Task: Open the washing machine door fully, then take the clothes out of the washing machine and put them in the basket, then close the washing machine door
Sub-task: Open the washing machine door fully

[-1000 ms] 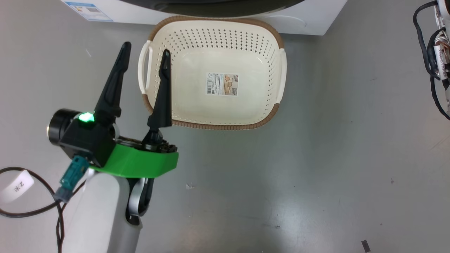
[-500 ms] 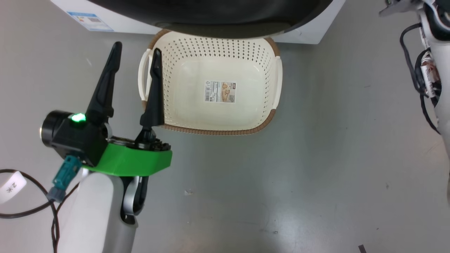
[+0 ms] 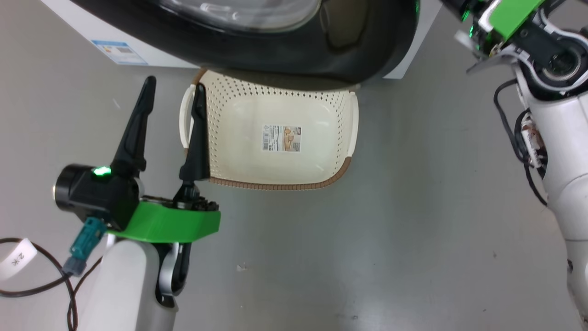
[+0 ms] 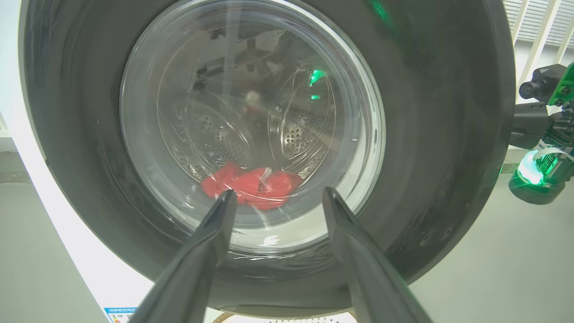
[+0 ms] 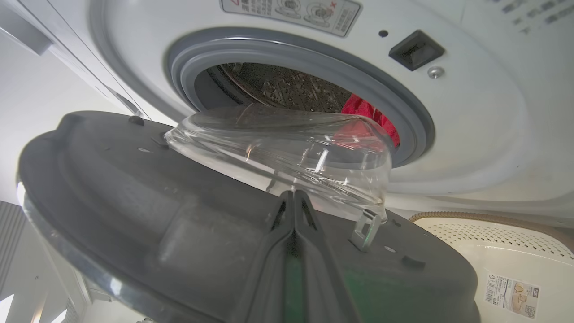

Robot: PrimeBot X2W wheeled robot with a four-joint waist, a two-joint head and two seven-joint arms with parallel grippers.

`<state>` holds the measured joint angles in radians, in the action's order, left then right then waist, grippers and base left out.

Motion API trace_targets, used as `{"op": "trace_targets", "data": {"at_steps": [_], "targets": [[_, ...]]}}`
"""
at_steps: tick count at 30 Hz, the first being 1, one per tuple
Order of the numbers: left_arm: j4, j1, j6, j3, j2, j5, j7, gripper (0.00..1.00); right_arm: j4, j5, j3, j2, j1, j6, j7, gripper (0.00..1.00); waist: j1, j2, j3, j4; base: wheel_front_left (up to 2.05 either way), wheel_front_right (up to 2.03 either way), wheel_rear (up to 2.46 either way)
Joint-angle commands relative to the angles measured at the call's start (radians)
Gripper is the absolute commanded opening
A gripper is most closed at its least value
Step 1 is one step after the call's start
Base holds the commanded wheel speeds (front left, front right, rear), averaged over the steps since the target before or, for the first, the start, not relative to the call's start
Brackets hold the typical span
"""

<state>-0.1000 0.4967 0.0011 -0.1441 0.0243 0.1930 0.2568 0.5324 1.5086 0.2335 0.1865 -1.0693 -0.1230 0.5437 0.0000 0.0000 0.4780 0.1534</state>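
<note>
Behind ajar door [image 4: 448,134], red clothes [image 4: 251,184], basket [image 3: 275,185] below

Head view, lower left: I read one mark, a white tag [image 3: 17,255] on a dark cable [image 3: 70,305], bearing "2" followed by a star-like character I cannot identify.

Blue label [image 3: 118,51], low on the front of the washing machine [image 5: 471,112]: print too small to read.

Paper label [image 3: 281,138] on the bottom of the basket [image 3: 275,186]: barcode, small triangle symbol and a picture. I cannot read its wording.

Sticker [image 5: 291,11] above the drum opening: red warning triangle and pictograms, no legible words.
</note>
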Motion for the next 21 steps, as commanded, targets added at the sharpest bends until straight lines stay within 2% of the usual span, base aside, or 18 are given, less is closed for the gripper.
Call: {"op": "trace_targets", "data": {"at_steps": [1, 21], "targets": [[0.027, -0.025, 0.011, 0.037, 0.026, -0.011, 0.005, 1.00, -0.043, 0.012, 0.012, -0.028, 0.030, -0.008, 0.013, 0.00, 0.0000, 0.0000, -0.021, -0.002, 0.00, 0.00, 0.00], [0.040, -0.112, 0.040, 0.041, 0.026, 0.007, 0.005, 1.00, -0.121, 0.036, 0.030, -0.021, 0.207, -0.008, 0.054, 0.00, 0.0000, 0.0000, -0.131, 0.051, 0.00, 0.00, 0.00]]}}
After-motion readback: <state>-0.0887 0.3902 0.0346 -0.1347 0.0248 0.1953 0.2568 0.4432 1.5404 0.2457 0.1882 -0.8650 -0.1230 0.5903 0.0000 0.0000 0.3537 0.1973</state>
